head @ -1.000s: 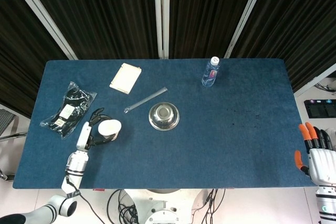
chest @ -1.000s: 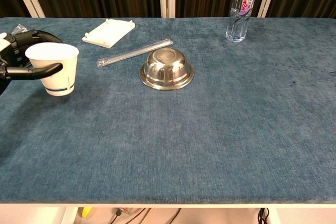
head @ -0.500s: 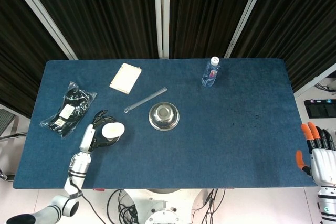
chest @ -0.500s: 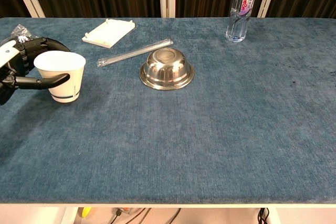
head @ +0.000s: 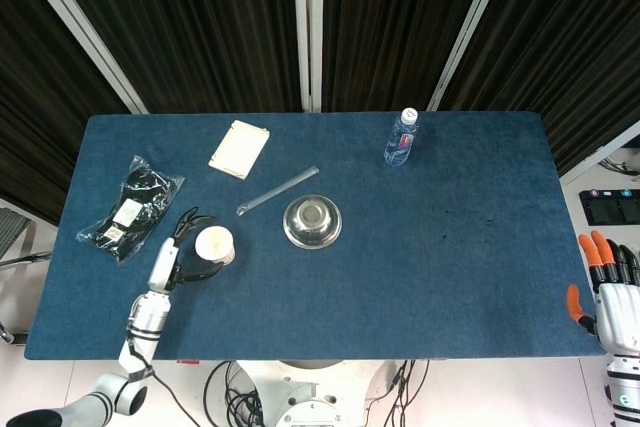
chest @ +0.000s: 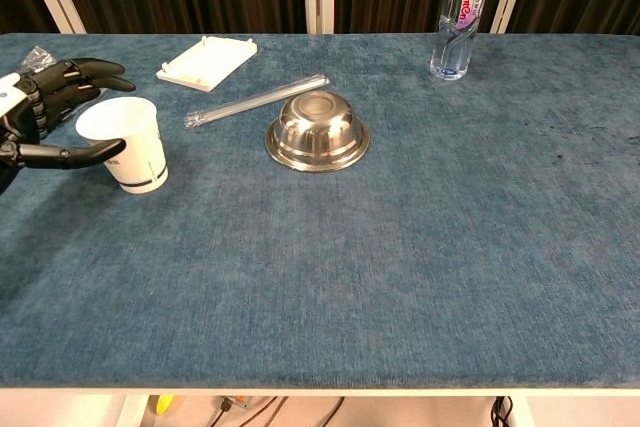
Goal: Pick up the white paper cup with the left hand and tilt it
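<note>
The right hand (head: 612,295) hung off the table's near right corner, seen only in the head view, its orange-tipped fingers (head: 595,249) apart and holding nothing. At the near left, the left hand (chest: 45,112) reached in over the blue table (chest: 400,247); in the chest view its fingers (chest: 85,75) were spread behind the cup (chest: 130,144) and its thumb (chest: 70,154) lay stretched across the cup's front, just under the rim. Whether thumb or fingers touched the paper could not be told, so the grip itself was unclear. The cup was white with a dark line near its base, its mouth open upward and level, its base on or just over the cloth; which of the two could not be told. In the head view the cup (head: 214,244) showed as a pale round beside the left hand (head: 180,252), on the left part of the table (head: 450,277). To the cup's right, apart from it, a steel bowl (chest: 317,131) sat upside down near the table's middle. Just beyond the bowl a clear tube (chest: 257,99) lay slantwise, one end near the bowl's far edge. Left of the left hand, in the head view, a plastic bag (head: 130,207) with dark contents lay near the table's left edge. Farther back a flat cream-coloured tray (chest: 207,62) lay on the cloth, and at the far side, right of centre, a water bottle (chest: 462,15) with a white cap stood upright.
</note>
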You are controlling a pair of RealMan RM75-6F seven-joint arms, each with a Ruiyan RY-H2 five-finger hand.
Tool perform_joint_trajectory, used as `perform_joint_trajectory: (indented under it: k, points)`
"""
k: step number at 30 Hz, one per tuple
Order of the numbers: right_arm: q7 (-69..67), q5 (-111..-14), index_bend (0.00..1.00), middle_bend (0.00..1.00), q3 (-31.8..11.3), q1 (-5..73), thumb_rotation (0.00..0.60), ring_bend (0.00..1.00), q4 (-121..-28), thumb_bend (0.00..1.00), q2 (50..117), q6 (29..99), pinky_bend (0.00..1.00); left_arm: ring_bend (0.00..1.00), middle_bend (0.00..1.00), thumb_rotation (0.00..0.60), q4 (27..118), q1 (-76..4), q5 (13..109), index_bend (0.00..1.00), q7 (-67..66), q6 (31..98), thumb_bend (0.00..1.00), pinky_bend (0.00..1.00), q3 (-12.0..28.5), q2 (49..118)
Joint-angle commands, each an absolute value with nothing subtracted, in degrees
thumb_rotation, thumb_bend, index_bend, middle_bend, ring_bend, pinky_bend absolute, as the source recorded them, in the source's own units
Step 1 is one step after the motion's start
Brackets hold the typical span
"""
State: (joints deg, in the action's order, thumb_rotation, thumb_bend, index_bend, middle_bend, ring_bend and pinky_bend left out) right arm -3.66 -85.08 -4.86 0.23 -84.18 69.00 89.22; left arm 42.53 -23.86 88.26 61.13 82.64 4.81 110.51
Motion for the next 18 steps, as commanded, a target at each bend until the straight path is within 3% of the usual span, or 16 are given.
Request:
perform_joint_trajectory:
  k: [1,6,9,13,18]
  points:
    - [-3.64,-85.11,0.0,0.0,-4.9,0.16,0.6,0.0,-84.27,0.48,68.93,89.41,0.0,0.0,0.17,0.6,44.86,-23.71,88.83,0.19,60.42,84.18,0.16,0.01,4.96,108.82]
    - [-3.26,-85.07,0.0,0.0,-5.08,-0.41,0.6,0.0,-84.55,0.48,68.36,90.55,0.0,0.0,0.15,0.6,55.39,-22.85,90.14,0.19,52.22,87.78,0.14,0.01,5.37,100.1]
    - [-2.52,-84.5,0.0,0.0,-5.26,-0.86,0.6,0.0,-84.73,0.48,68.04,91.02,0.0,0.0,0.14,0.6,72.43,-21.29,89.87,0.19,37.95,86.13,0.15,0.0,4.19,86.12]
    - [-2.06,-83.98,0.0,0.0,-4.87,-1.17,0.6,0.0,-84.67,0.48,67.86,90.43,0.0,0.0,0.14,0.6,88.02,-17.66,87.5,0.19,21.3,87.2,0.14,0.0,3.51,73.22]
    - [-0.14,-83.75,0.0,0.0,-4.39,-1.7,0.6,0.0,-85.36,0.48,67.45,90.41,0.0,0.0,0.05,0.6,93.28,-12.75,83.7,0.15,0.77,87.49,0.15,0.0,0.11,66.84]
